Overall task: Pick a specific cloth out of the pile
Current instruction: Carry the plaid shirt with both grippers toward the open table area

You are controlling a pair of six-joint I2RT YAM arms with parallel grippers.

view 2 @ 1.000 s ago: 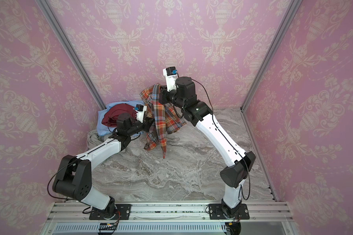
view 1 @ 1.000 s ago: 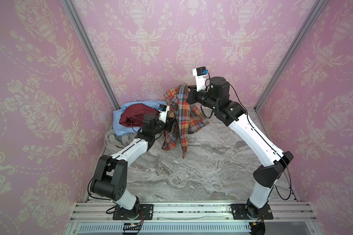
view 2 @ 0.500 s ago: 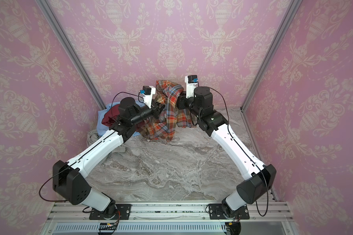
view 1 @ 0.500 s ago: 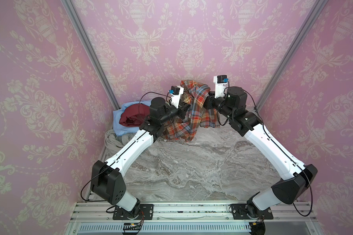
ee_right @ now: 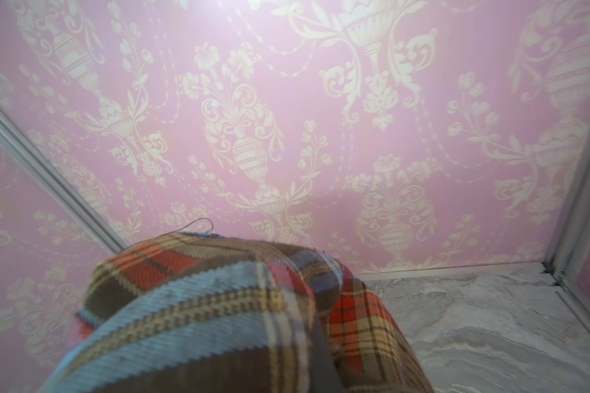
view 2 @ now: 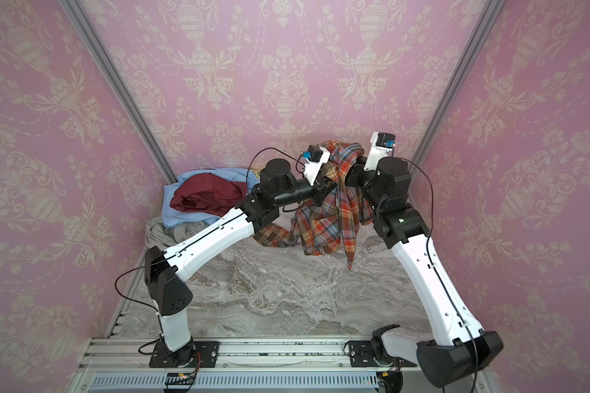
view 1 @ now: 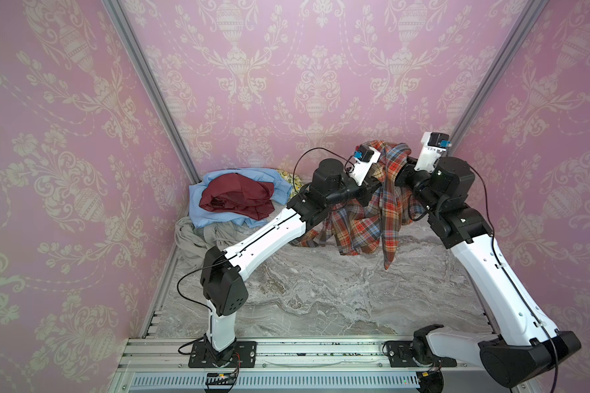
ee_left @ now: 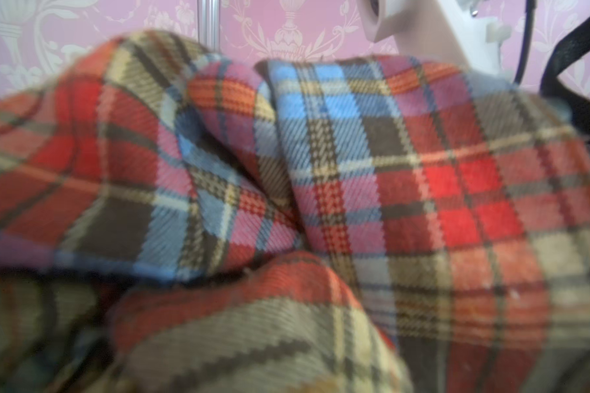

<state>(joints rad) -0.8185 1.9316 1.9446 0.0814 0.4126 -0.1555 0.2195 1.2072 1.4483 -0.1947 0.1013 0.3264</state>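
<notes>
Two grippers clenched on plaid shirt (view 1: 365, 224): my left gripper (view 1: 374, 186) and right gripper (view 1: 401, 172) pinch top folds side by side, fingertips buried in fabric. Held high so shirt hangs apart from pile (view 1: 232, 200) in back left corner of table (view 1: 321, 289). Hem trails over middle of table.

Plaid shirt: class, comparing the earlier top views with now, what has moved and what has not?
Both grippers, the left gripper and right gripper, stayed shut on the plaid shirt and carried it rightward, away from the pile, towards the back right corner. The pile stayed put.
</notes>
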